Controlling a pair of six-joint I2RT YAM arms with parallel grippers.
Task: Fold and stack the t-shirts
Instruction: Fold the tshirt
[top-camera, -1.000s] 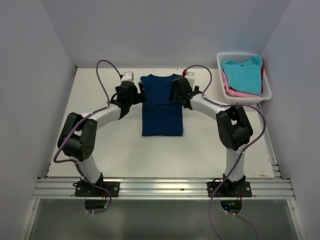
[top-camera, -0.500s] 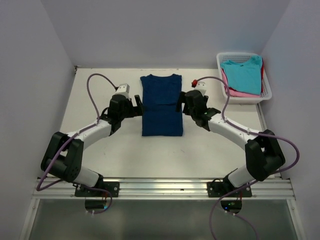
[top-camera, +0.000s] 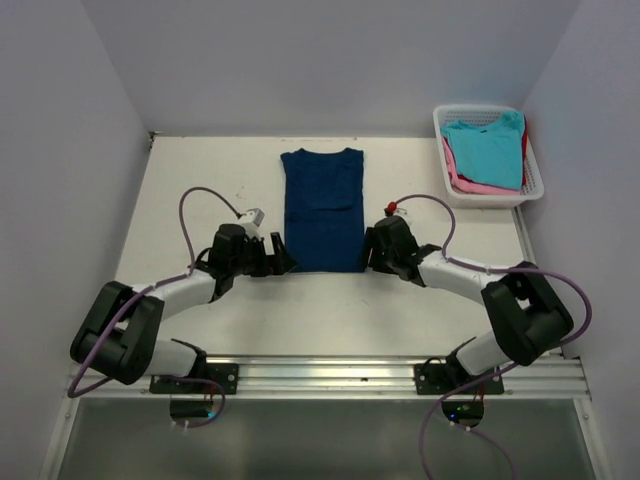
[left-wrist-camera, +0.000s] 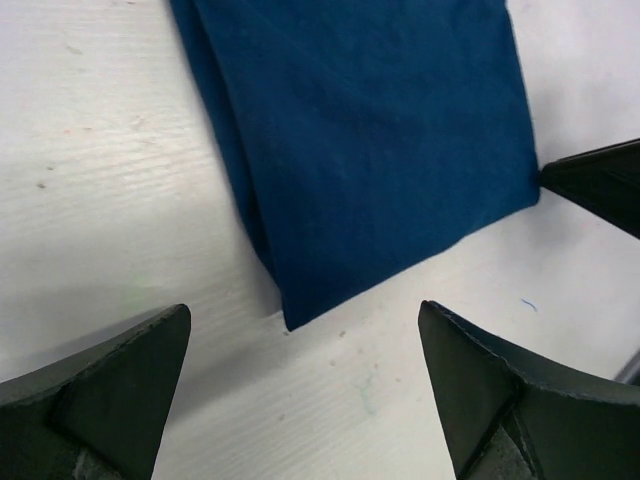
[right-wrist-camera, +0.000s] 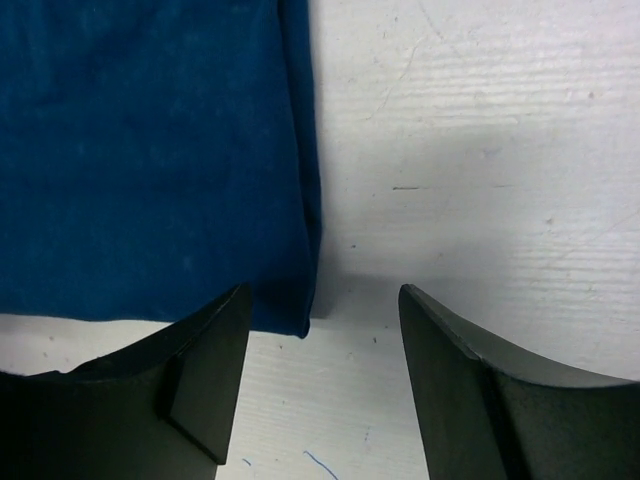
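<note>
**Navy tee flat on table while others lay in basket**

White plastic lattice formed the basket (top-camera: 478, 107), which stood at the table's (top-camera: 200, 180) far right corner. A light turquoise t-shirt (top-camera: 487, 148) lay on top inside it. A pink t-shirt (top-camera: 465, 180) showed beneath along the side of the basket nearest the arms, and a sliver of a red t-shirt (top-camera: 524, 135) showed at its right wall.

Well apart from the basket, to its left, the navy t-shirt (top-camera: 322, 210) lay flat as a long folded strip, collar at the far end.

The right gripper (top-camera: 368, 252), the closer of the two to the basket, stood with its jaws apart and clamped on nothing, the strip's near right corner just ahead between them. The left gripper (top-camera: 281, 255), farther from the basket, gaped wide at the near left corner and also held nothing.
</note>
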